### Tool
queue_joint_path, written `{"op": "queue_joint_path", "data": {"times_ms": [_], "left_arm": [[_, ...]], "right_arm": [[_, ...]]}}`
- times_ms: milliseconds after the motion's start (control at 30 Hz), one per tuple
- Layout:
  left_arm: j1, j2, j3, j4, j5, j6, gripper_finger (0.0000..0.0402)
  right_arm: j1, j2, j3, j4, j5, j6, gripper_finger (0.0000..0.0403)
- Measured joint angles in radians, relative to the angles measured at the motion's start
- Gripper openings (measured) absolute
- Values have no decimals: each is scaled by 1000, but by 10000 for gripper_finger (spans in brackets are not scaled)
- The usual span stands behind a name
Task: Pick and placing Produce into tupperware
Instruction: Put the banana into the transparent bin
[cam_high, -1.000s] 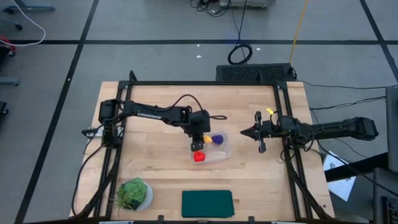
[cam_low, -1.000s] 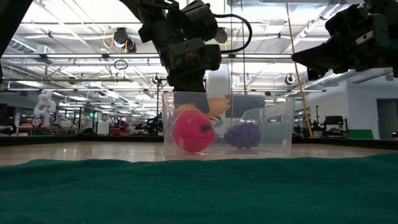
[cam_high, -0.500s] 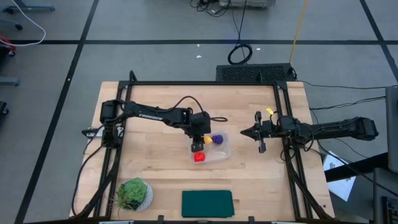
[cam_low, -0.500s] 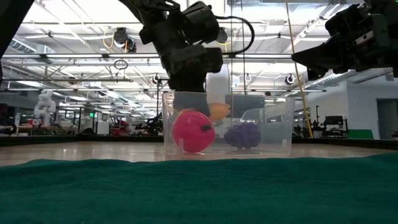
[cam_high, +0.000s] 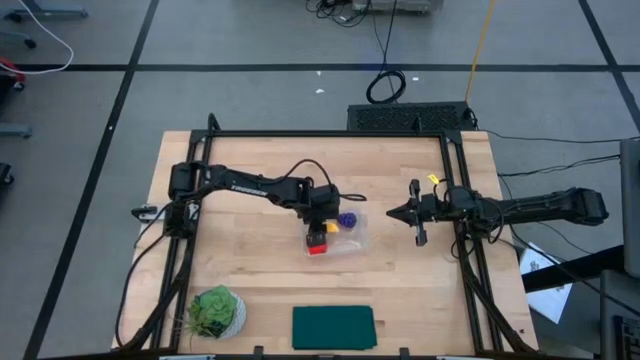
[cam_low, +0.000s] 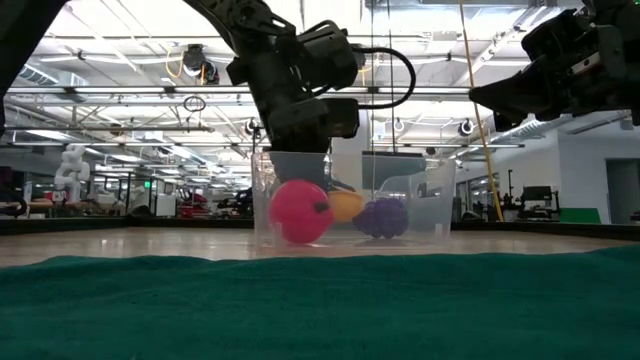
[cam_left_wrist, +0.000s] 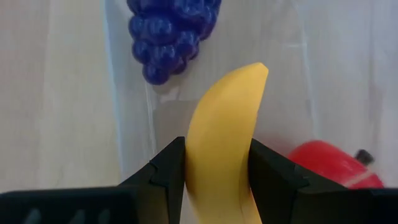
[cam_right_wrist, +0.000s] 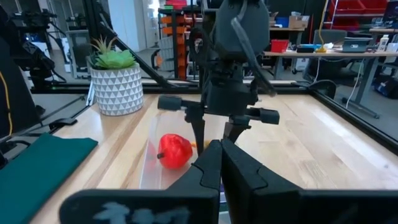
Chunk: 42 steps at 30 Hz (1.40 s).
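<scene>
Yellow toy banana (cam_left_wrist: 222, 143) pinched between the left gripper's (cam_left_wrist: 217, 171) two dark fingers (cam_left_wrist: 168, 171), hanging over the clear tupperware (cam_low: 440, 205) near mid-table. Purple grape cluster (cam_left_wrist: 166, 31) already lying inside the container, just beyond the banana's tip; red round fruit (cam_left_wrist: 326, 163) also inside, at the end nearer the green cloth. Seen level from the table edge: red fruit (cam_low: 292, 210), banana (cam_low: 345, 205) and grapes (cam_low: 382, 216) side by side behind the see-through wall, the banana low within the walls, though contact with the floor of the container impossible to tell.

By the look of it, two of three pieces placed, the third lowered in but not yet let go; left to do, judging from this, only opening the fingers and lifting clear.

Left gripper (cam_high: 319, 222) partly open, clamped on the banana's middle, directly above the container (cam_high: 358, 238). Right gripper (cam_high: 403, 212) clenched shut, holding nothing, parked well apart near the table's right edge.

Potted plant (cam_high: 215, 311) and dark green cloth (cam_high: 333, 327) along the near edge, untouched.
</scene>
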Motion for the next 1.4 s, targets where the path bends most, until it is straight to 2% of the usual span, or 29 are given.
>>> {"op": "queue_joint_path", "data": {"times_ms": [267, 1400], "left_arm": [[-18, 0, 0, -5, -22, 71, 143], [-19, 0, 1, 0, -34, 55, 143]], "right_arm": [[0, 0, 0, 4, 1, -2, 0], [0, 0, 0, 8, 2, 0, 0]]}}
